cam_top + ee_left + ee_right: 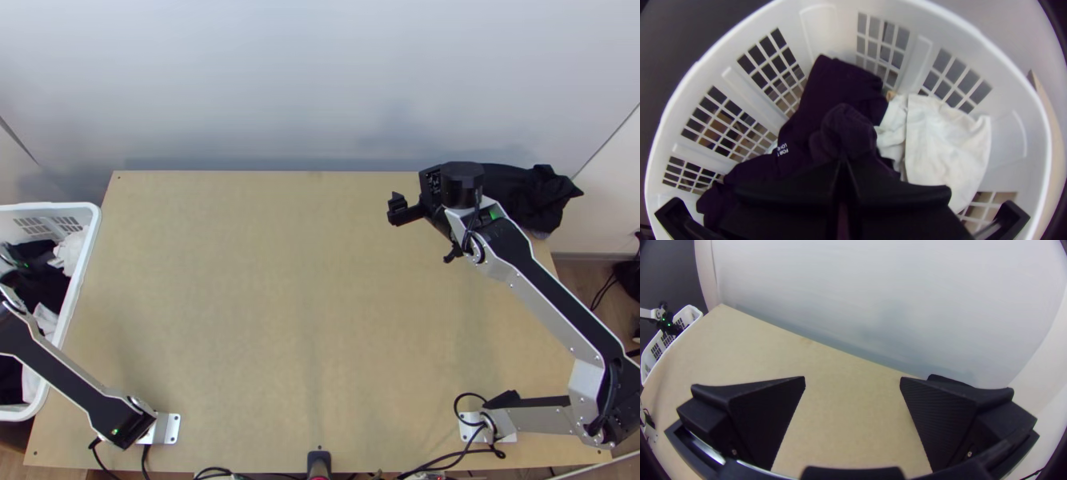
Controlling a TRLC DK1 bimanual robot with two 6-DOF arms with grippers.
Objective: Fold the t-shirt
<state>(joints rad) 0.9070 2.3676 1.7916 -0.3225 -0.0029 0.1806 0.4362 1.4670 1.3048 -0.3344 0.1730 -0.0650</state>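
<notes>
T-shirt [838, 84] lies bunched beside white cloth [947, 151] in the basket [91, 236] at left, left end effector [18, 260] clamped on it, right end effector [422, 233] spread apart, upper right.

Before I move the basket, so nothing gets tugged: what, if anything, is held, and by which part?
The right gripper holds nothing, its fingers apart. The left gripper is shut against bunched dark cloth; whether it pinches any, I can't tell.
</notes>
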